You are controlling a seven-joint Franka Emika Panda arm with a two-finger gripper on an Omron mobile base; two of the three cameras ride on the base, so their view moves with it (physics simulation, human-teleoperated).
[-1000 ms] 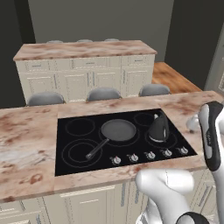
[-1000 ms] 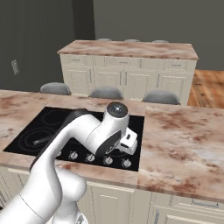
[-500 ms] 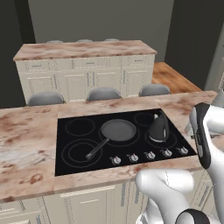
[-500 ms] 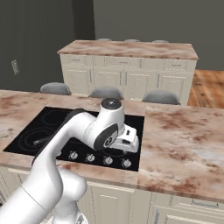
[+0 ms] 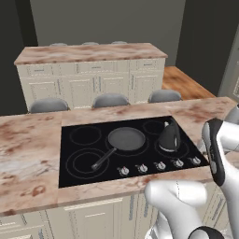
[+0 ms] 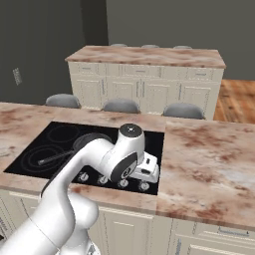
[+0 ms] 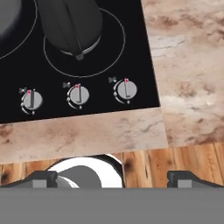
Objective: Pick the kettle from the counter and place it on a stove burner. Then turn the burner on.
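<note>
Your kettle already sits on the stove burner at the front right of the black cooktop, upright, inside the ring of thin grey lines, so the placing looks done and what is left is turning the burner on. Just beside it to the left lies the frying pan, apart from the kettle, its handle pointing toward the front edge. Below the kettle in the hand view runs a row of knobs, each with a small red mark at the top (which one governs this burner you cannot read from here). The counter frames the cooktop on the right. Your gripper hangs out past the counter's front edge, over wooden floor, its fingers spread wide with nothing between them. Next you need to bring it down onto the right knob, close, and twist
</note>
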